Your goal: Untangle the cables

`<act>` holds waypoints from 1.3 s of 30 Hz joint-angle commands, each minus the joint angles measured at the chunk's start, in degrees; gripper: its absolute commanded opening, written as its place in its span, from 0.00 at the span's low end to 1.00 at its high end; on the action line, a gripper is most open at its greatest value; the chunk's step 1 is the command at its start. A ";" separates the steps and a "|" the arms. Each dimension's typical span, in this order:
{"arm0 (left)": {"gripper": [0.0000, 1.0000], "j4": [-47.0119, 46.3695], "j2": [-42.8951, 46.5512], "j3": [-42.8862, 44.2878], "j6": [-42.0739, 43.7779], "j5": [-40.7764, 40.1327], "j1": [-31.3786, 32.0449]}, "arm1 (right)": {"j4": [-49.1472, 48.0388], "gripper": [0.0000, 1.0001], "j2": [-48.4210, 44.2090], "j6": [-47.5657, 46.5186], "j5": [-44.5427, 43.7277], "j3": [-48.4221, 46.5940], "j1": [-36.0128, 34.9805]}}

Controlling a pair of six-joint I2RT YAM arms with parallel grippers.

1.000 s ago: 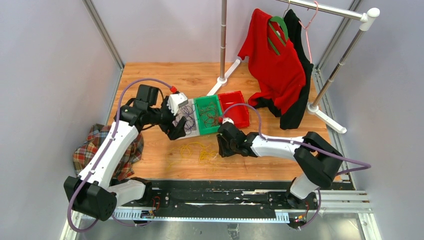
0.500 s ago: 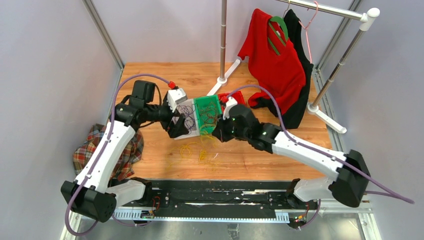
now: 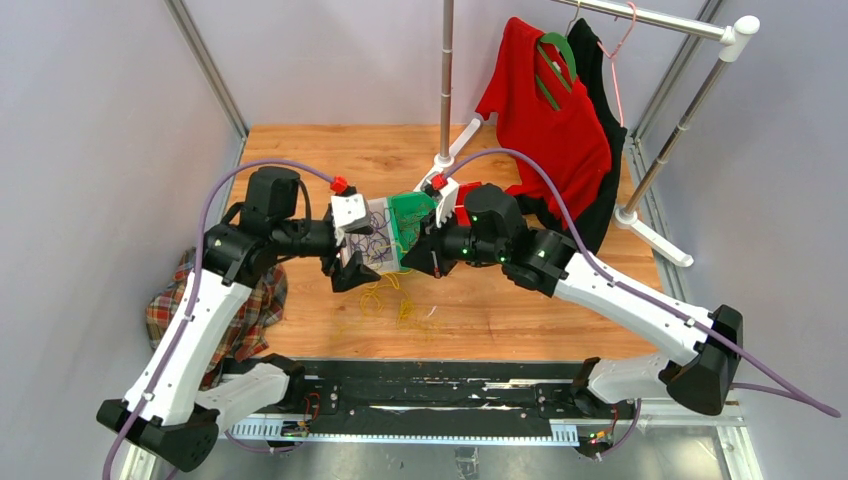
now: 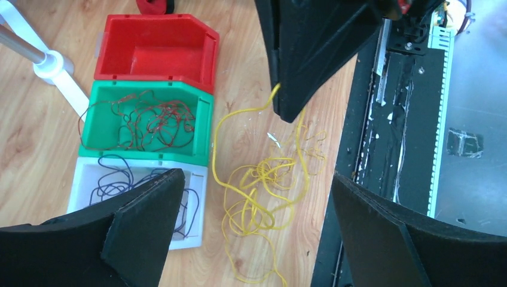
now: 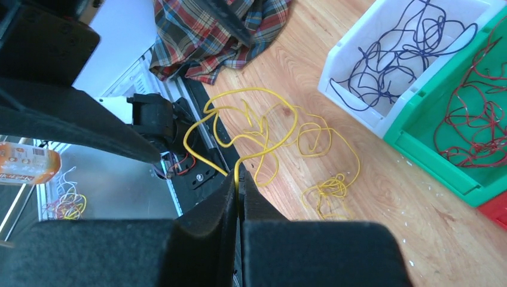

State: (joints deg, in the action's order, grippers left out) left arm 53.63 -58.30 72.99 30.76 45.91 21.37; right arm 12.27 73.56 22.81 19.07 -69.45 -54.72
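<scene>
Broad wooden bench [image 3: 520, 310] carrying a row of plastic bins: red [image 4: 156, 51], green [image 4: 203, 128] with red-brown wire strands [image 4: 143, 119], white [image 4: 200, 209] with dark purple strands [image 4: 110, 182]. Just beside them, loose on the wood, a tangle of thin yellow cable [image 4: 263, 200]. Left pincer [image 4: 254, 176] spread wide above it; right pincer [image 5: 238, 179] pinched tight on one yellow strand rising from the tangle.

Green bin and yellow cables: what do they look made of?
Green bin: apparently moulded plastic, going by its uniform colour, smooth and slightly glossy faces, and thin stiff walls with a formed rim. Yellow cables: thin flexible wire, probably plastic-coated. The strands lie in loose loops and hold their curves.
</scene>
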 commanded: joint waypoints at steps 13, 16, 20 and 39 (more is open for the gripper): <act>0.98 4.32 1.61 -0.29 -2.49 -22.12 0.73 | 14.19 0.00 2.35 -11.43 -33.55 -1.93 10.33; 0.98 4.31 1.93 -2.66 -3.08 -22.82 0.75 | 13.69 0.00 5.76 -13.03 -36.35 -3.00 13.23; 0.98 4.29 2.22 -4.75 -3.95 -21.16 0.77 | 12.59 0.01 11.31 -14.91 -36.85 -5.83 16.46; 0.98 5.58 2.76 -8.39 0.45 -23.20 0.75 | 11.49 0.52 30.73 -18.26 -36.92 -19.26 20.08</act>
State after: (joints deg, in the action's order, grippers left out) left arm 58.65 -56.27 65.73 28.80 24.01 21.89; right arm 23.53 105.75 4.84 -17.98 -86.32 -35.46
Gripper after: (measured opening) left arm 0.980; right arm 0.452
